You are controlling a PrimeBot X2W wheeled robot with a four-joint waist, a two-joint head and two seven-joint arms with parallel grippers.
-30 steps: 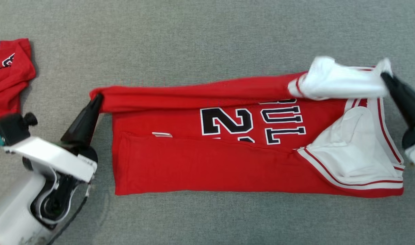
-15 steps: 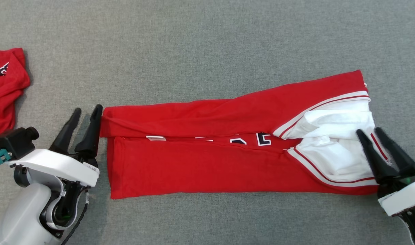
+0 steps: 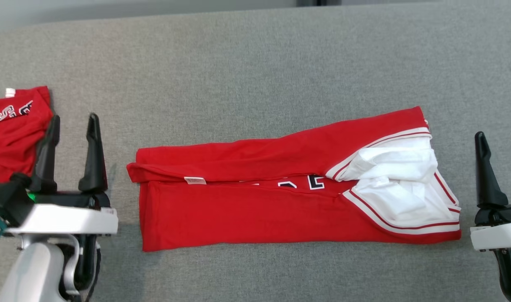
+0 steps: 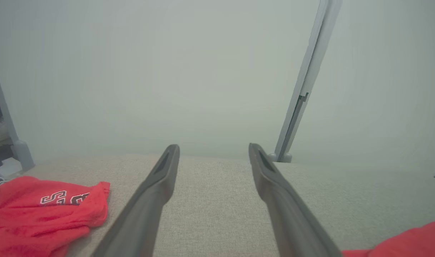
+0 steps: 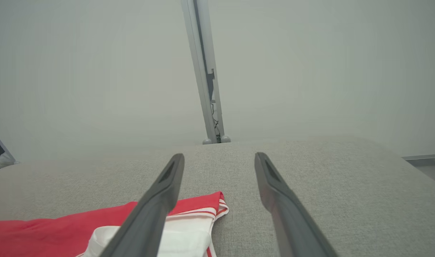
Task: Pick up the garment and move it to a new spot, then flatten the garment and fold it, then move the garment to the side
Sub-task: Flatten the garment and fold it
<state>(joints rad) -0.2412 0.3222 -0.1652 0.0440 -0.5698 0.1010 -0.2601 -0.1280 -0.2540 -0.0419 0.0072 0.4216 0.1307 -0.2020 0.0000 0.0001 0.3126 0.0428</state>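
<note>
The folded red garment (image 3: pixel 247 218) lies flat on the grey worktop (image 3: pixel 255 63) between the left fingers (image 3: pixel 94 159) and right fingers (image 3: pixel 486 176), both pairs spread apart, empty.

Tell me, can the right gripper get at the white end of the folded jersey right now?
Probably yes. The right gripper stands open beside the jersey, near its white end, with only bare grey surface between them.

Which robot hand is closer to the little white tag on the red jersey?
Left. The left gripper sits off the folded red jersey's end near the small white tag; the right gripper, off the opposite end.
</note>
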